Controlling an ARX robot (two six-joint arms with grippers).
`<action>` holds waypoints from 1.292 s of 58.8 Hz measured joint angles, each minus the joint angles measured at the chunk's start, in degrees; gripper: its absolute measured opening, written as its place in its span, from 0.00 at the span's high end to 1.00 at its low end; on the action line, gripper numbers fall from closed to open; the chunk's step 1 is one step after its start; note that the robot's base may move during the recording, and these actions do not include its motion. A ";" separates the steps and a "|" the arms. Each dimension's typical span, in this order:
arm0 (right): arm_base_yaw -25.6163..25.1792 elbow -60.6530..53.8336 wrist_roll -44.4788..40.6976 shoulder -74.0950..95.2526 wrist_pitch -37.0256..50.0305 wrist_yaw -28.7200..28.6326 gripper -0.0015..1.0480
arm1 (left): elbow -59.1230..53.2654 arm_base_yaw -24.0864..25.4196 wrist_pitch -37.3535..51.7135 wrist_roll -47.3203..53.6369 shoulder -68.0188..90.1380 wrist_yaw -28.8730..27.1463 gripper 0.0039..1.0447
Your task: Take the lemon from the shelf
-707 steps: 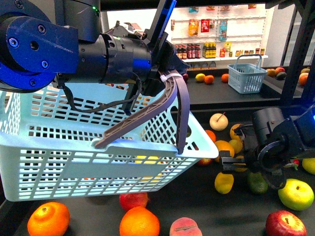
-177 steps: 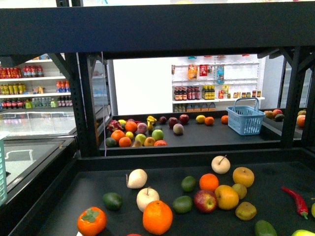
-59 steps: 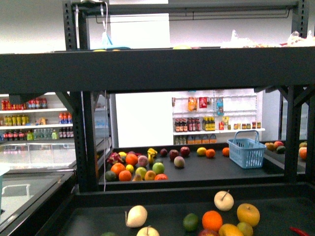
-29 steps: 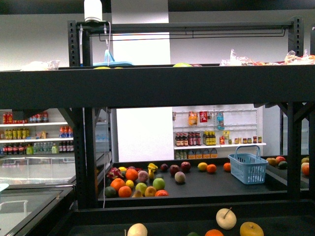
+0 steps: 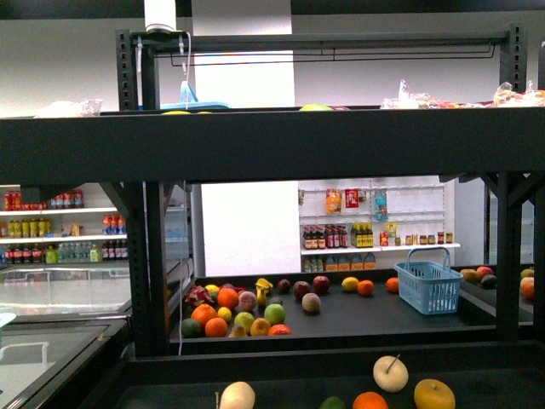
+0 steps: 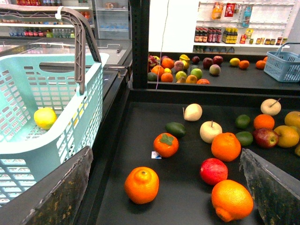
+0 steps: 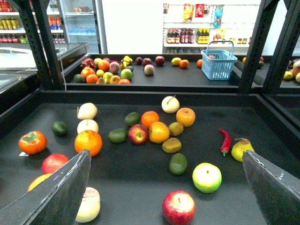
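Note:
A yellow lemon (image 6: 45, 118) lies inside a teal basket (image 6: 70, 122) with a grey handle, beside the black shelf's lower tray (image 6: 140, 154). My left gripper (image 6: 165, 161) is open and empty above the tray's fruit. My right gripper (image 7: 165, 157) is open and empty over the same tray (image 7: 131, 183). In the front view the shelf's upper tier rim (image 5: 272, 145) crosses the picture and neither gripper shows.
Oranges (image 6: 141, 184), a persimmon (image 6: 165, 144), apples (image 7: 178, 207), an avocado (image 7: 178, 164) and a red chilli (image 7: 225, 140) lie on the tray. A small blue basket (image 5: 428, 285) and a fruit pile (image 5: 234, 311) sit on a far stand. Black uprights (image 5: 146, 256) flank the tray.
The front view has risen: the upper tier rim sits lower in the picture and the lower tray's fruit has slid down to the bottom edge. Earlier the basket and both arms filled this view.

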 joint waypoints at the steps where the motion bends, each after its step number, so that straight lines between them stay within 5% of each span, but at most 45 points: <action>1: 0.00 0.00 0.00 0.00 -0.02 0.00 0.07 | 0.00 0.00 0.00 0.00 0.00 -0.02 0.08; 76: 0.00 0.00 0.00 0.00 0.00 0.00 0.07 | 0.00 0.00 0.00 0.00 0.00 0.00 0.07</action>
